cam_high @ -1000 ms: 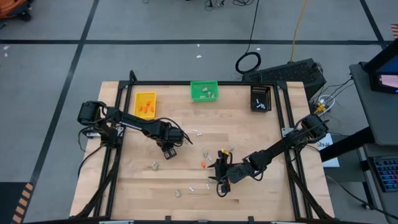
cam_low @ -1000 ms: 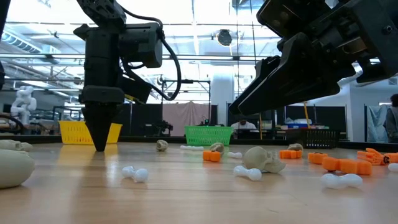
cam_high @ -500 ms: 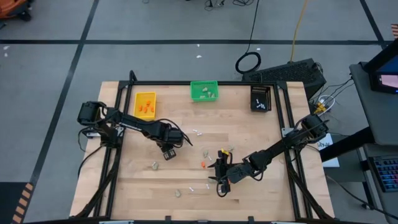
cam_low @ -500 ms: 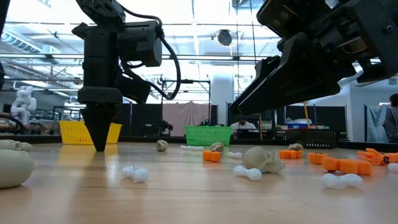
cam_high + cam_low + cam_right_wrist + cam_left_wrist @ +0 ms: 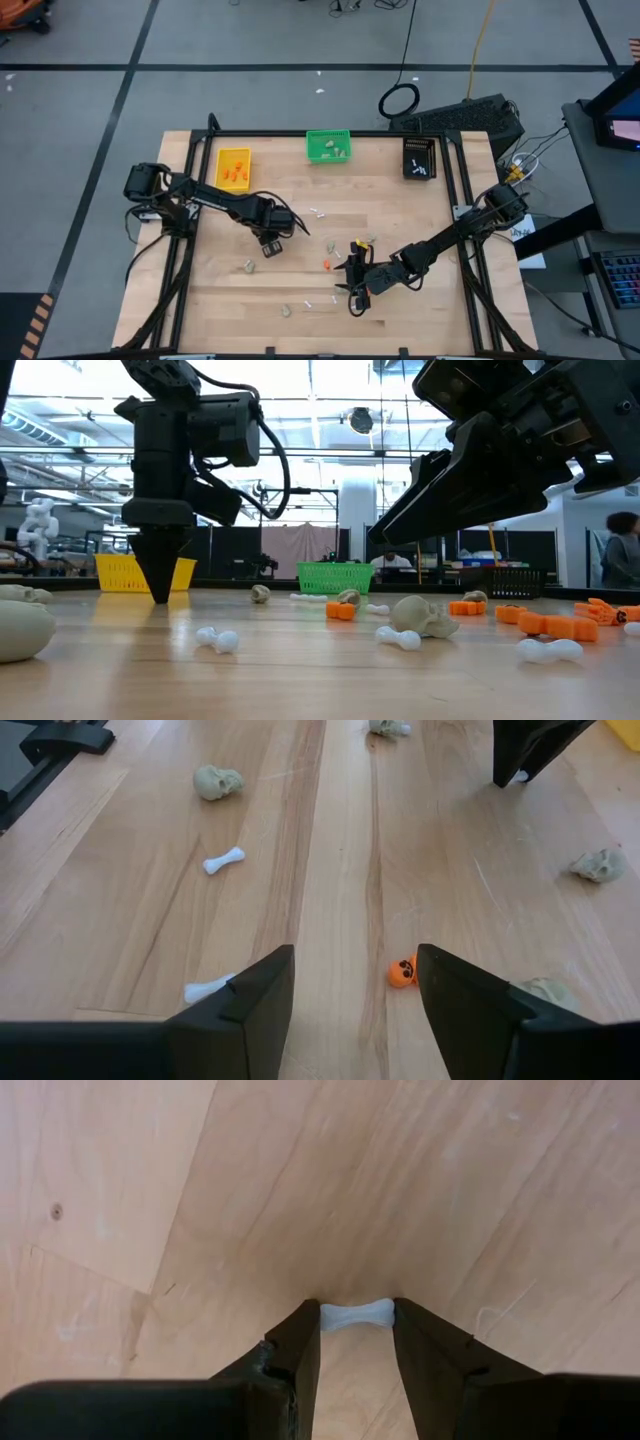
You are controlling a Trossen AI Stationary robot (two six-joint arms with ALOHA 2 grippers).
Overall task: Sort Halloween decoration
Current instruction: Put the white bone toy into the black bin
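The Halloween decoration lies scattered over the wooden table as small orange pumpkins (image 5: 403, 972), beige skulls (image 5: 218, 782) and white bones (image 5: 223, 860). At the table's left-middle, my left gripper (image 5: 270, 248) points straight down. It is shut on a white bone (image 5: 357, 1315), with its tips down at the tabletop (image 5: 160, 596). My right gripper (image 5: 352, 278) hangs open above the table's near middle. It slants down toward the left, and the orange pumpkin lies just ahead of its fingers, untouched. My left gripper pinches the white bone between its two fingertips (image 5: 306, 1330), one finger on each knobbed end (image 5: 328, 1316), so the bone spans the gap. The fingers come from above, pointing down. The bone lies level at the tabletop; whether it is lifted clear does not show.
Three bins stand along the far edge: yellow (image 5: 233, 168), green (image 5: 328, 146) and black (image 5: 419, 157). More skulls (image 5: 250, 266) and bones (image 5: 317, 212) lie between the arms. A skull (image 5: 598, 866) and a bone (image 5: 208, 988) lie near my right gripper. A person shows in the room behind.
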